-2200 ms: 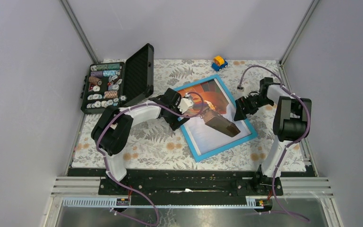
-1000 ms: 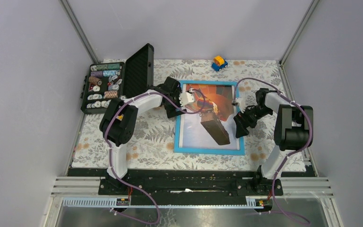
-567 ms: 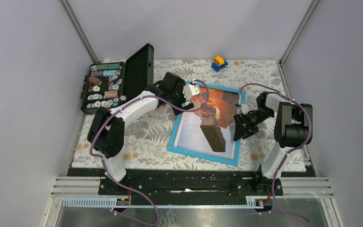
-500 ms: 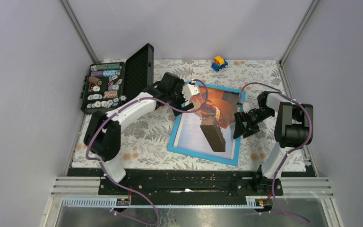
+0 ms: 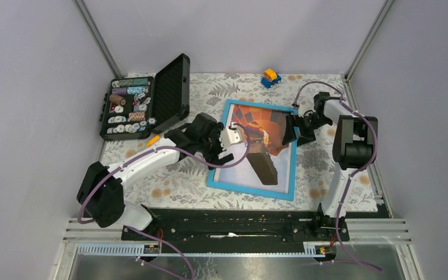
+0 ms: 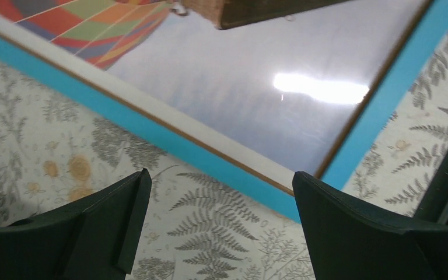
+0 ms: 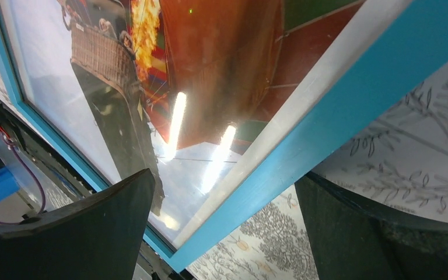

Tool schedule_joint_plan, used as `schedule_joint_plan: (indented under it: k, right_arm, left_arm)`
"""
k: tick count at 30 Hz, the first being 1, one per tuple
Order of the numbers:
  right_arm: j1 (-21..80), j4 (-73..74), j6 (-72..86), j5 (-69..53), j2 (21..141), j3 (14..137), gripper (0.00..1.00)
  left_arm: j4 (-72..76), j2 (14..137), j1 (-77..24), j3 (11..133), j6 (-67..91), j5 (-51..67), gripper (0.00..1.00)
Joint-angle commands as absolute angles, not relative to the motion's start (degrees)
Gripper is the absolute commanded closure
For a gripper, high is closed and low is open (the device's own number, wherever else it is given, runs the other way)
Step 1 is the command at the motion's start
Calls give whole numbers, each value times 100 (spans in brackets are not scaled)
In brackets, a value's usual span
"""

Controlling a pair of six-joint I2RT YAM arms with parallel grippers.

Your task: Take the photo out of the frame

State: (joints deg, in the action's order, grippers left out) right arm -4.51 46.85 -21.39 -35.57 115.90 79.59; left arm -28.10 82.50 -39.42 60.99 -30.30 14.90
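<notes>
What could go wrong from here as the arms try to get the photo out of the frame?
The frame lies face up, so the photo sits behind reflective glazing; open grippers at its edges may only slide it. A shove might send it toward the toy car.

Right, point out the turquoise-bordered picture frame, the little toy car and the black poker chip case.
turquoise-bordered picture frame (image 5: 249, 188), top view, near border.
blue and yellow toy car (image 5: 270, 77), top view, body.
black poker chip case (image 5: 171, 93), top view, raised lid.
</notes>
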Motion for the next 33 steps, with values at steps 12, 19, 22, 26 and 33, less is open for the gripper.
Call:
schedule_joint_plan:
  k: [12,19,22,26,33]
  right_arm:
    - [-202,3954,-1962,-3137,12137,8446,1]
    - [-220,4149,-1828,-2751,11323,8274,1]
    - [-220,4170,-1755,-2476,11091,7999,7]
    - [-220,4154,-1697,-2710,10926,7628,15]
    - [-211,4078,-1531,-2816,10963,7359,22]
  left_arm:
    - [-2430,8354,-5263,5056,-2681,1262,3]
    - [-2404,8770,-5643,5224,-2636,1040,8]
    - [-2374,8745,-5643,5268,-2584,1050,9]
    - [-2286,8652,-5645,5290,-2617,1022,10]
    - [-2256,8779,-5652,5326,-2698,947,15]
